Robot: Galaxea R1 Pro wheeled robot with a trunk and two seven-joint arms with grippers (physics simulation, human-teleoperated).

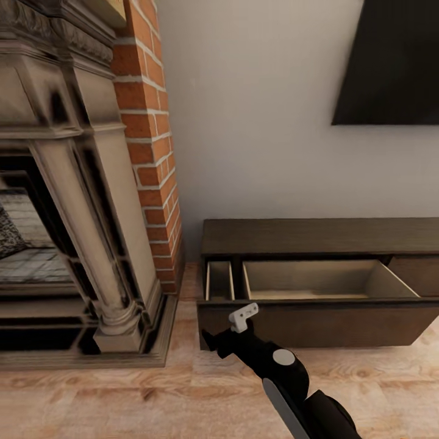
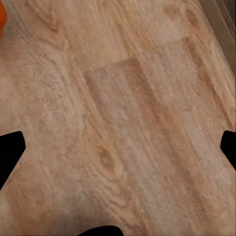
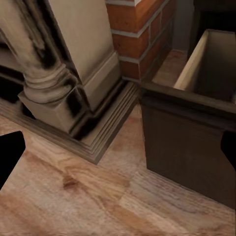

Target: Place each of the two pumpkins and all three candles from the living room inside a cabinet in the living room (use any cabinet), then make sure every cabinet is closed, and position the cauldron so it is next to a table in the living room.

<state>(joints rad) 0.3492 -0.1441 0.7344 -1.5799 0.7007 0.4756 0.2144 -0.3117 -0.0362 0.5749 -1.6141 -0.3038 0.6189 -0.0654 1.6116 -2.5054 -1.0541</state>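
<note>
The cabinet (image 1: 317, 280), dark wood with a pale, smooth-sided inside, is seen with its wide drawer pulled out over grained plank floor (image 1: 122, 396). The right gripper (image 3: 118, 152) is held wide at the drawer's front corner, beside a carved stone fireplace (image 1: 79, 201). The left gripper (image 2: 118, 147) is spread wide above bare floor.

home living room | fireplace (image 1: 73, 201) | brick column (image 1: 149, 140) | wall screen (image 1: 390, 61) | low cabinet (image 1: 317, 238)
</note>
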